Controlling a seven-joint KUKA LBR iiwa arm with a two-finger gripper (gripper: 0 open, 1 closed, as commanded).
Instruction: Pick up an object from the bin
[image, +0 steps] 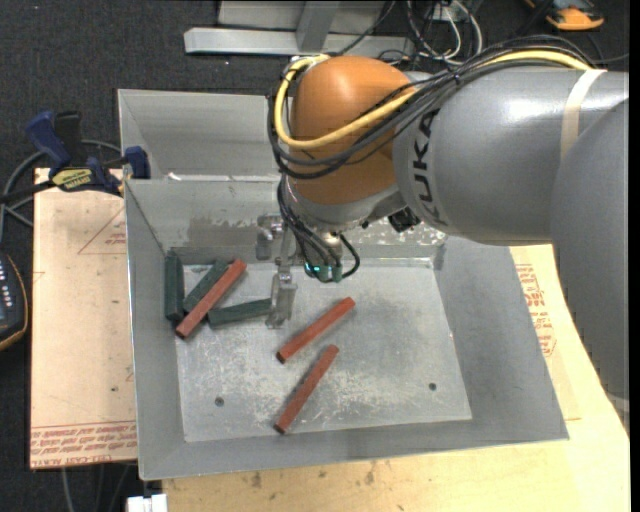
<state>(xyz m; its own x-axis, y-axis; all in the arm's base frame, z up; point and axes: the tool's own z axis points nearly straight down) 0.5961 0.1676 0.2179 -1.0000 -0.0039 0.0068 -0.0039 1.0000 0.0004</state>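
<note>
My gripper (282, 308) hangs below the orange-covered wrist in the middle-left of the bin. Its tip is right at the right end of a dark green bar (238, 314) that lies flat and crosswise. Just left of that, a red-brown bar (211, 298) leans diagonally across another green bar (206, 284). To the right of the gripper lies a second red-brown bar (316, 329), slanted. Nothing shows held in the gripper.
A third red-brown bar (306, 388) lies near the bin's front, slanted. A third green bar (174, 288) stands along the left wall. The arm and its orange cover hang over the back right of the bin.
</note>
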